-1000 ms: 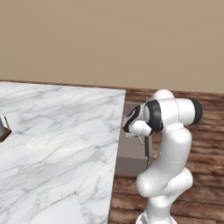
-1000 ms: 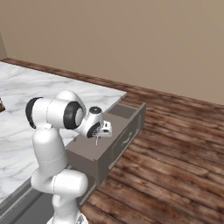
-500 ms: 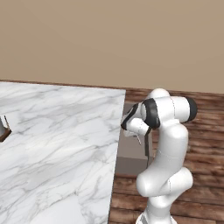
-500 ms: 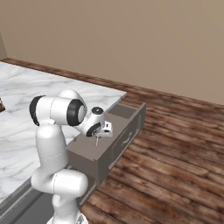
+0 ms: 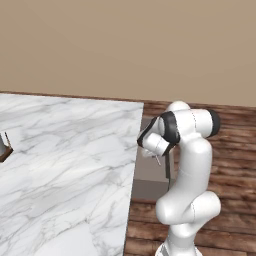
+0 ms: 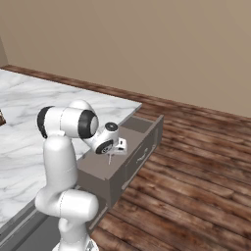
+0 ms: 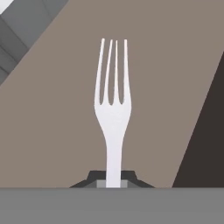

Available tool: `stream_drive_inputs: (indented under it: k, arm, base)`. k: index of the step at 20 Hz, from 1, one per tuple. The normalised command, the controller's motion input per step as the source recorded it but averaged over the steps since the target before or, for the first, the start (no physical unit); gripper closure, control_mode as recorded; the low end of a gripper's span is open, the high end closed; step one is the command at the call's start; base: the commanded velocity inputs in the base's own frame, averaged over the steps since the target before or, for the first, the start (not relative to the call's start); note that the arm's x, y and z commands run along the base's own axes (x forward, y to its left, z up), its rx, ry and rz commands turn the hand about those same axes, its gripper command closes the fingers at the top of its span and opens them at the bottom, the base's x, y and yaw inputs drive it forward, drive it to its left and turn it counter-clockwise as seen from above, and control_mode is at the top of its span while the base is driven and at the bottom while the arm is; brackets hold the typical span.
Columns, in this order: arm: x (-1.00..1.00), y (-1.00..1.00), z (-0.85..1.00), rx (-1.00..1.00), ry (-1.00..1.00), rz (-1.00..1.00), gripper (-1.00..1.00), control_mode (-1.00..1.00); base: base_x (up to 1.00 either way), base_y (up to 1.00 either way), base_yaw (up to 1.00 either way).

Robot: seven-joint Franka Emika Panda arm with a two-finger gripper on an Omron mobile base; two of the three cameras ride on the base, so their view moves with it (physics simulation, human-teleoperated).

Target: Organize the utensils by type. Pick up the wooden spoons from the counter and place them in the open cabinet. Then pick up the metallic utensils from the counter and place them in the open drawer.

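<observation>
- The tool (image 7: 113, 183) is clamped on the handle of a fork (image 7: 113, 105); in the hand view the tines point away from it, over the plain grey-brown floor of the drawer (image 7: 52, 113).
- In that view the fork's handle end is hidden between the finger tips, and a dark strip runs down the right of the tool.
- The right base view shows what the hand view cannot: the tool (image 6: 116, 149) hangs above the open drawer (image 6: 103, 172), which juts out from the edge of the desk (image 6: 29, 122), its front panel beyond the tool.
- There the fork (image 6: 111, 158) is a thin pale sliver below the tool, too small to read as a fork.
- From the left base view the tool (image 5: 152, 152) sits just past the desk (image 5: 70, 165) edge; the arm covers much of the drawer (image 5: 147, 175), and the fork (image 5: 158, 160) is barely a line.
- At the far left of the desk a small dark object (image 5: 4, 147) is cut off by the frame; I cannot tell what it is.
</observation>
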Motion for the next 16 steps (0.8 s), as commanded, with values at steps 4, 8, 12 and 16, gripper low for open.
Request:
stream_drive_inputs:
  k: [4,8,12,16]
  arm:
    - [-0.01,-0.16,-0.18,0.0,0.0,0.0,1.0,-1.0]
    - [-0.03,-0.23,-0.14,-0.03,0.0,-0.02,1.0,-1.0]
    - [-0.03,-0.25,-0.09,-0.06,0.0,-0.05,1.0,-1.0]
    - [-0.01,-0.27,-0.14,-0.06,0.0,-0.07,1.0,-1.0]
  base:
    - [0.0,0.0,0.0]
    - [0.0,0.0,0.0]
    - [0.0,0.0,0.0]
    - [0.0,0.0,0.0]
